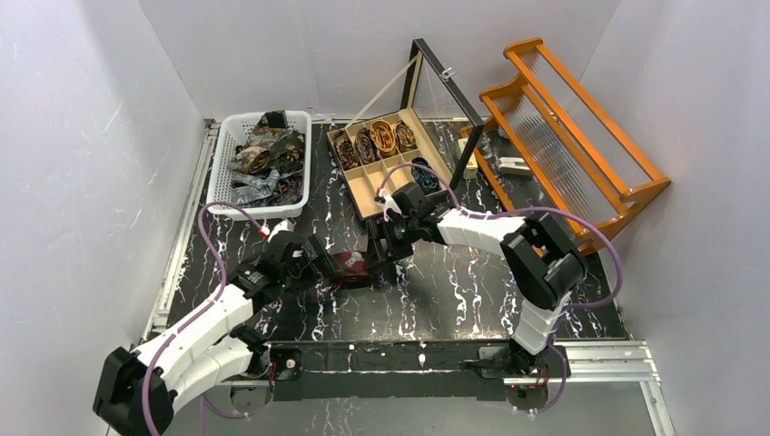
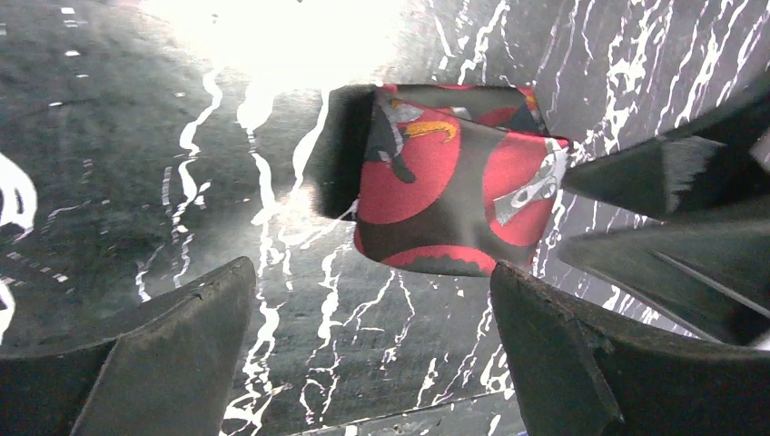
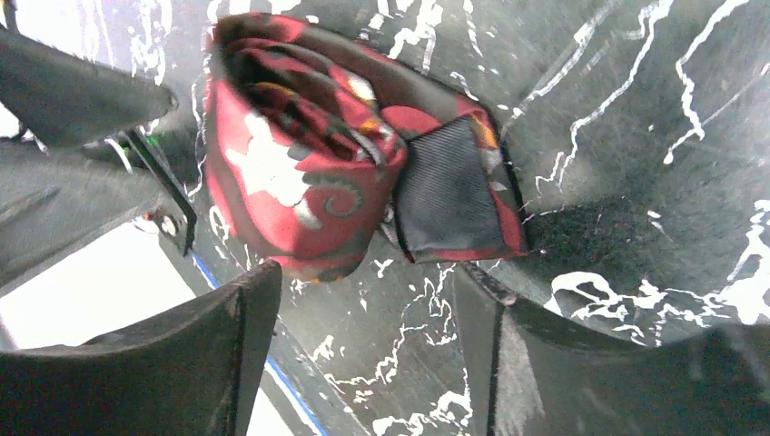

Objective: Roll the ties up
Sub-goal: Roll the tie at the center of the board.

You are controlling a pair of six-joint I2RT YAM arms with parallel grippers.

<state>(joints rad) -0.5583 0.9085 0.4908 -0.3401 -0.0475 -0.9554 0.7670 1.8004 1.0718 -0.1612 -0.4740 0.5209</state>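
Near the middle of the desk (image 1: 472, 291), somewhat toward its near edge: a red-and-black patterned tie (image 1: 352, 265), rolled into a squat coil and lying on the dark marbled surface. At one side of the coil, a dark flap of its end, flat against the desk.

Left jaws spread as wide as they go, gripping nothing. Aimed at the coil from the left-edge side, with the coil just beyond the fingertips (image 2: 218, 300) and clear of them.

Right jaws parted most of the way, closed on nothing. Set low over the desk on the opposite side of the coil, facing it. Coil just ahead of the two fingertips (image 3: 250, 300); touching or a hair apart, cannot tell.

Toward the far left corner: a white slotted basket (image 1: 218, 168) holding a loose heap of unrolled ties (image 1: 268, 159).

At the far edge, near its middle: a wooden compartment box (image 1: 365, 198) with its glass lid (image 1: 449, 77) propped open, several coiled ties (image 1: 383, 136) in the far row of compartments.

By the far right corner: an orange wooden rack (image 1: 581, 136).
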